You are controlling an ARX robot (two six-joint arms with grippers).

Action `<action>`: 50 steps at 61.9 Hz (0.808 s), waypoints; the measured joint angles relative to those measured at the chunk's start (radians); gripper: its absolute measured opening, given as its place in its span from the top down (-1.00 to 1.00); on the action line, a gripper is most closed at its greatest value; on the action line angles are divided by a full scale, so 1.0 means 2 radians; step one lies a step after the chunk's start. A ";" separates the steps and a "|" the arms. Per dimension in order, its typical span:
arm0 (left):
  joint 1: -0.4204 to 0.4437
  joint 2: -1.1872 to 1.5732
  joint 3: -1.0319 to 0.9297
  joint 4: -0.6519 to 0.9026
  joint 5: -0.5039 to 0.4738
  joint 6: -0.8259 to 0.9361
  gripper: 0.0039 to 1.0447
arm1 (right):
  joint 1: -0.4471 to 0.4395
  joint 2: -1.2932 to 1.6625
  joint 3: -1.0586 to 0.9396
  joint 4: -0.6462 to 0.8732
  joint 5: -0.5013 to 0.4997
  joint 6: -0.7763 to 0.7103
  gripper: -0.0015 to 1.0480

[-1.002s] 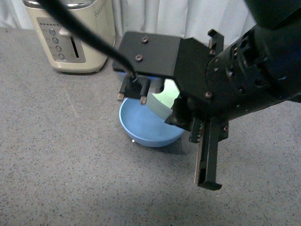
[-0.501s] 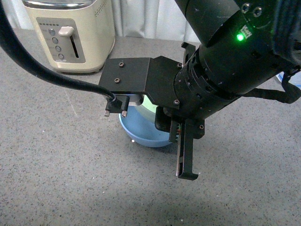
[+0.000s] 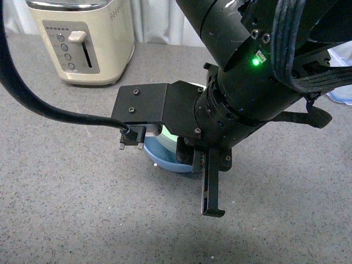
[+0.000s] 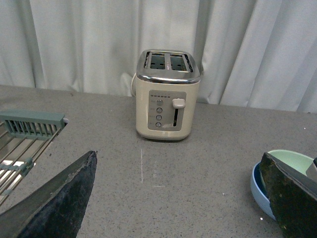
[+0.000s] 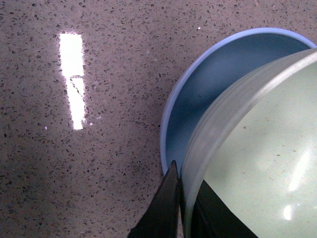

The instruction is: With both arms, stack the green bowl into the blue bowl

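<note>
In the right wrist view the green bowl (image 5: 262,148) hangs tilted, its lower side inside the blue bowl (image 5: 218,74). My right gripper (image 5: 179,198) is shut on the green bowl's rim, one finger outside and one inside. From the front, the right arm (image 3: 242,99) covers most of both bowls. Only a sliver of the green bowl (image 3: 169,135) and the near edge of the blue bowl (image 3: 165,155) show. My left gripper (image 4: 178,198) is open and low over the counter. One of its fingers (image 4: 292,198) stands in front of the blue bowl (image 4: 258,191) and green bowl (image 4: 292,156).
A cream toaster (image 3: 82,38) stands at the back left before a white curtain, also seen as the toaster (image 4: 166,99) from the left wrist. A dish rack (image 4: 29,129) lies at the side. A pale container (image 3: 341,82) sits at the right edge. The speckled grey counter (image 3: 71,192) surrounds the bowls.
The right arm has swung left and down with the green bowl, which now sits lower into the blue bowl. The arm hides more of both bowls from the front.
</note>
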 joint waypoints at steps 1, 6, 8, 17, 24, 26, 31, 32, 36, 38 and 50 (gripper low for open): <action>0.000 0.000 0.000 0.000 0.000 0.000 -0.88 | 0.000 0.000 0.001 0.000 -0.001 0.003 0.64; 0.000 0.000 0.000 0.000 0.000 0.000 -0.88 | 0.000 -0.001 0.005 -0.002 -0.011 0.015 0.40; 0.000 0.000 0.000 0.000 0.000 0.000 -0.88 | -0.002 -0.004 0.006 -0.002 -0.017 0.025 0.30; 0.000 0.000 0.000 0.000 0.000 0.000 -0.88 | -0.012 -0.030 0.001 0.019 -0.043 0.091 -0.10; 0.000 0.000 0.000 0.000 0.000 0.000 -0.88 | -0.030 -0.077 -0.029 0.065 -0.036 0.169 -0.44; 0.000 0.000 0.000 0.000 0.000 0.000 -0.88 | -0.037 -0.093 -0.042 0.079 -0.032 0.191 -0.54; 0.000 0.000 0.000 0.000 0.000 0.000 -0.88 | -0.056 -0.133 -0.082 0.109 -0.016 0.260 -0.77; 0.000 0.000 0.000 0.000 0.000 0.000 -0.88 | -0.061 -0.144 -0.094 0.115 -0.011 0.279 -0.84; 0.000 0.000 0.000 0.000 0.000 0.000 -0.88 | -0.079 -0.182 -0.140 0.131 0.014 0.339 -0.83; 0.000 0.000 0.000 0.000 0.000 0.000 -0.88 | -0.088 -0.204 -0.169 0.140 0.034 0.365 -0.82; 0.000 0.000 0.000 0.000 0.000 0.000 -0.88 | -0.132 -0.312 -0.289 0.161 0.095 0.505 -0.83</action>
